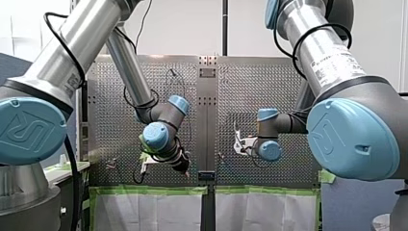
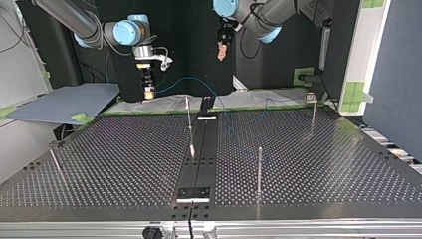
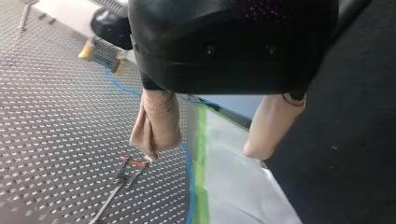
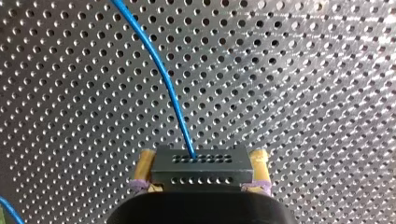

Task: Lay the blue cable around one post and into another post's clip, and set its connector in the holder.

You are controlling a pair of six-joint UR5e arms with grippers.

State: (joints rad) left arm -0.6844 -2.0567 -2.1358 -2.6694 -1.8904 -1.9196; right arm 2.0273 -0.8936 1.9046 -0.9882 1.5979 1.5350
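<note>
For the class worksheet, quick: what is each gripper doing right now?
Left gripper: open, holding nothing.
Right gripper: closed on the connector.

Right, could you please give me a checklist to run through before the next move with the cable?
1. Grip on the connector by my right hand: ok.
2. Run of the blue cable out of the connector, no kink: ok.
3. State of my left hand, open and empty: ok.
4. Cable seated in the orange clip: not ok, it runs beside it.
5. Cable laid round a post: cannot tell.
</note>
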